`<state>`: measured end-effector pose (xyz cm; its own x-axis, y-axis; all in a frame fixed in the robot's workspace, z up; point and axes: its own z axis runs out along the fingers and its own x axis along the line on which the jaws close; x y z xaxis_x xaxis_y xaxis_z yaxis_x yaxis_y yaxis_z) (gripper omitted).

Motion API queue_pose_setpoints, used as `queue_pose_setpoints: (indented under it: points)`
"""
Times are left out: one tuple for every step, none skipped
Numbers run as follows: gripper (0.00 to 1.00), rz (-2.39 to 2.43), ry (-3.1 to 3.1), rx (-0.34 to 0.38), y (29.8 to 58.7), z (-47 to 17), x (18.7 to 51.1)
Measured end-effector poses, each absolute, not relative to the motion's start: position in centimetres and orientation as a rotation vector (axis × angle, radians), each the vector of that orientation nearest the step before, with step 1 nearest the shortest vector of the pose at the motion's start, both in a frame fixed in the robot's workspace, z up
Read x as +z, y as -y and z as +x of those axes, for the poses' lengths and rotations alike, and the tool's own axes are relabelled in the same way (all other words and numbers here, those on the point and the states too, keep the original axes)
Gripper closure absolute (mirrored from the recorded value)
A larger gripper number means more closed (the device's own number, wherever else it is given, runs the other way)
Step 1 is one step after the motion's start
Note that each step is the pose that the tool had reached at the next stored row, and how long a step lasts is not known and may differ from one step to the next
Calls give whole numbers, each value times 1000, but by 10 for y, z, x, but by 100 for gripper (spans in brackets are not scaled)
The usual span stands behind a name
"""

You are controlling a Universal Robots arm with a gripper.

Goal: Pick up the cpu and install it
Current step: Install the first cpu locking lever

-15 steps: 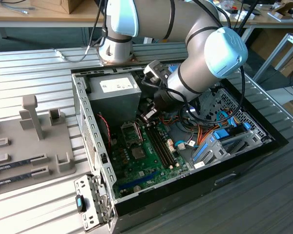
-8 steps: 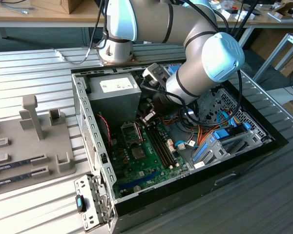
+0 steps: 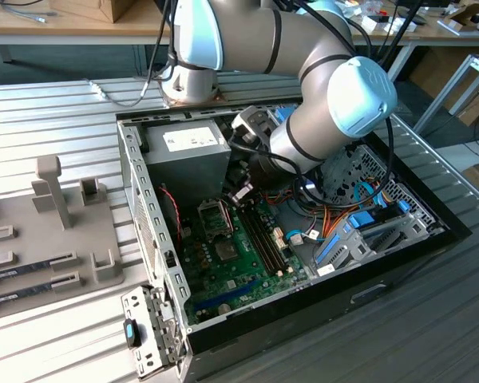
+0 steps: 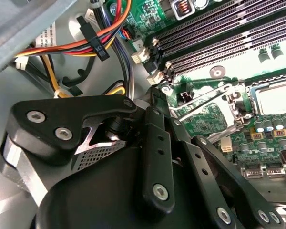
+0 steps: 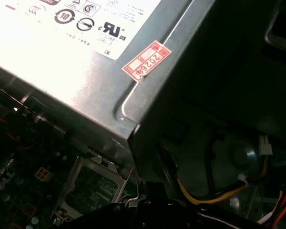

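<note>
My gripper (image 3: 241, 195) hangs inside the open computer case, just above the green motherboard (image 3: 223, 271) and next to the socket frame (image 3: 211, 214). In the second wrist view the gripper (image 4: 155, 95) points at the board beside the raised metal load plate (image 4: 209, 107). The socket (image 4: 276, 98) behind it looks pale and bright. I cannot tell whether the cpu lies there, but it is not in the gripper. The first wrist view has the load plate (image 5: 93, 186) under the grey power supply (image 5: 86, 71). A dark-grey square chip (image 3: 226, 251) sits further down the board.
Memory slots (image 4: 219, 38) run beside the socket. Coloured cable bundles (image 4: 95, 40) and the power supply (image 3: 188, 148) crowd the gripper. Blue drive brackets (image 3: 343, 235) fill the case's side at the exterior view's right. A grey tray (image 3: 48, 239) with dark memory sticks lies outside the case.
</note>
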<state>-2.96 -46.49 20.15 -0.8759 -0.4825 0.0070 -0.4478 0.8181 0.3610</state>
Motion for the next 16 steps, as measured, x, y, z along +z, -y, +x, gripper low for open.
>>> queue_pose_setpoints:
  points:
    - [89, 745, 2901, -539, 465, -30, 201]
    - [89, 745, 2901, -540, 465, -30, 201]
    - [89, 746, 2901, -540, 465, -31, 201]
    - [89, 747, 2900, -540, 465, -31, 200]
    - [89, 747, 2900, -540, 465, -32, 200]
    - [89, 748, 2900, -540, 465, -32, 200]
    - [89, 748, 2900, -540, 465, -32, 200]
    - [89, 749, 2900, -541, 465, -32, 199]
    - [89, 749, 2900, -541, 465, -33, 199]
    - [89, 749, 2899, -541, 465, -34, 199]
    - [89, 750, 2899, -542, 466, -34, 199]
    - [89, 750, 2899, -542, 466, -34, 199]
    - [89, 751, 2899, -542, 466, -34, 199]
    - [89, 751, 2899, -542, 467, -34, 199]
    - [89, 752, 2899, -542, 467, -34, 199]
    - [89, 752, 2898, -542, 468, -34, 199]
